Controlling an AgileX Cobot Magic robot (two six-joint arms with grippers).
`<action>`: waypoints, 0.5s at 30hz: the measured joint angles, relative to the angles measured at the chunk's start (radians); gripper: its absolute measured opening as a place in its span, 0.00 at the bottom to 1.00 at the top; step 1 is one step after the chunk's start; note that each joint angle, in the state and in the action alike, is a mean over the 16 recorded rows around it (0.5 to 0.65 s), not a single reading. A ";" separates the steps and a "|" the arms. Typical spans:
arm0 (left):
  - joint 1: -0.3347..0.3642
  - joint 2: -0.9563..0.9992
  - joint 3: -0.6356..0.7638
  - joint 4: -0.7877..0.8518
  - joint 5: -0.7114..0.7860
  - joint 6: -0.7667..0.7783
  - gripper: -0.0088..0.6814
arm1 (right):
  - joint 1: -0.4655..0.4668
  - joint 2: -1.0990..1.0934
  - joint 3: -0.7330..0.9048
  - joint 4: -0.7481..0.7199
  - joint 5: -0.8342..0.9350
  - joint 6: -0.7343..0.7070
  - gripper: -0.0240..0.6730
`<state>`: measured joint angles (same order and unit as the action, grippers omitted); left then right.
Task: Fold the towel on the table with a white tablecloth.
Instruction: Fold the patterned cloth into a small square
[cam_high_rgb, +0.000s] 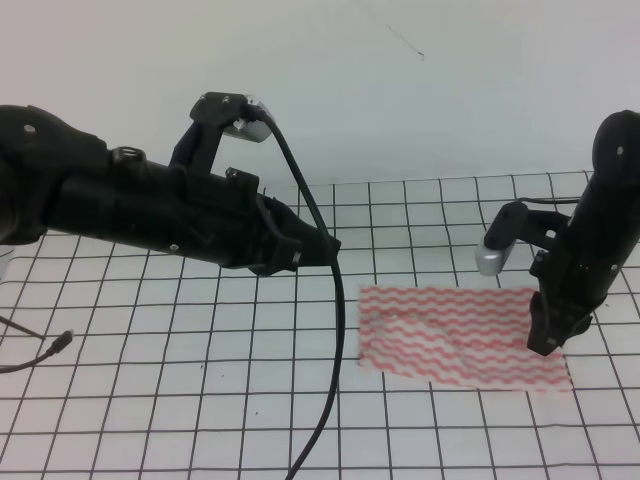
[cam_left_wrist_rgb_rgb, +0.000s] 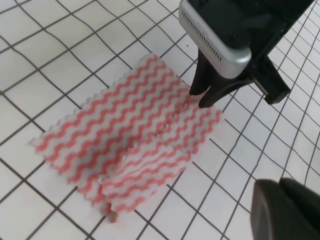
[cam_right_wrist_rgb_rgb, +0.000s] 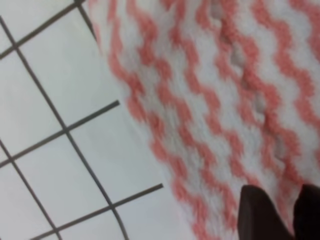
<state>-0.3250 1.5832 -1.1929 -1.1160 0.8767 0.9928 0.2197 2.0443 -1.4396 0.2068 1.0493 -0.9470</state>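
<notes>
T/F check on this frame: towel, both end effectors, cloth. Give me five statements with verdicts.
1. The towel lies on the gridded tablecloth. True.
2. The right end effector is down at the towel's right end. True.
3. The left end effector is gripping the towel. False: it is off the towel to the left, holding nothing.
4. The towel has blue checks. False: it has pink-red and white wavy stripes.
5. The towel is perfectly flat. False: the left wrist view shows a raised crease at its near edge.
</notes>
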 joint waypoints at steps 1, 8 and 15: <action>0.000 0.000 0.000 0.000 0.000 0.000 0.01 | 0.000 0.000 0.000 0.001 0.000 -0.003 0.27; 0.000 0.000 0.000 0.000 0.000 0.000 0.01 | 0.000 -0.015 0.001 0.010 -0.010 -0.032 0.14; 0.000 0.000 0.000 0.000 0.000 0.000 0.01 | 0.000 -0.060 0.002 0.007 -0.030 -0.053 0.05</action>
<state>-0.3249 1.5831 -1.1929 -1.1160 0.8769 0.9928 0.2197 1.9845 -1.4378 0.2138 1.0190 -0.9995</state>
